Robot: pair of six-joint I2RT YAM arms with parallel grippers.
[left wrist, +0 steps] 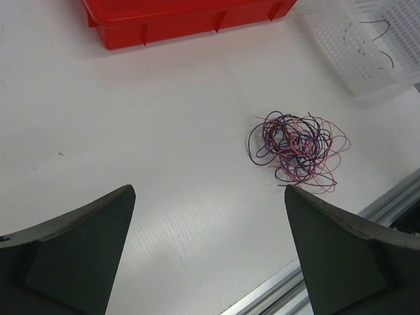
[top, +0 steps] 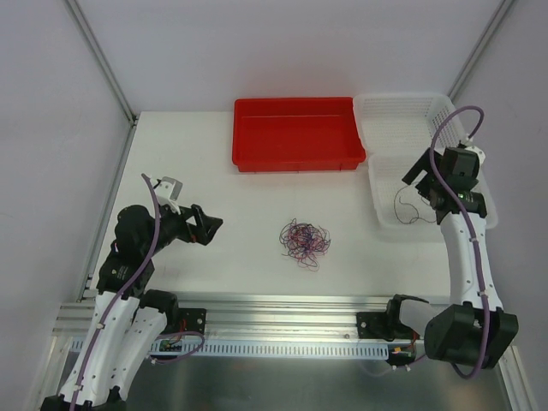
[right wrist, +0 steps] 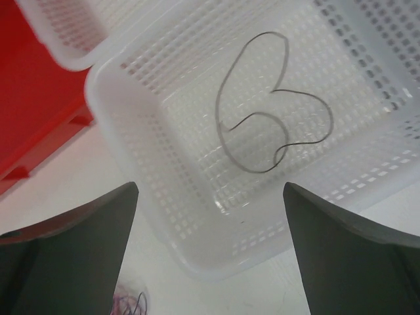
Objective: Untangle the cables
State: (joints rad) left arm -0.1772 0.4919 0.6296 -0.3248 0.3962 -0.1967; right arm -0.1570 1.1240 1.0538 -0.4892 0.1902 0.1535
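Note:
The cables (top: pixel 305 241) are a small knot of thin purple, black and pink strands on the white table, between the two arms. The knot shows in the left wrist view (left wrist: pixel 296 147), and blurred at the bottom edge of the right wrist view (right wrist: pixel 128 305). One black strand (right wrist: pixel 269 125) lies loose inside the white mesh basket (top: pixel 428 107), and it also shows in the top view (top: pixel 409 210). My left gripper (top: pixel 205 224) is open and empty, left of the knot and pointing at it (left wrist: pixel 209 190). My right gripper (top: pixel 425 187) is open and empty above the basket's back left part.
A red tray (top: pixel 300 158) stands behind the knot, with the basket to its right. An aluminium rail (top: pixel 282 308) runs along the table's near edge. Frame posts stand at the back corners.

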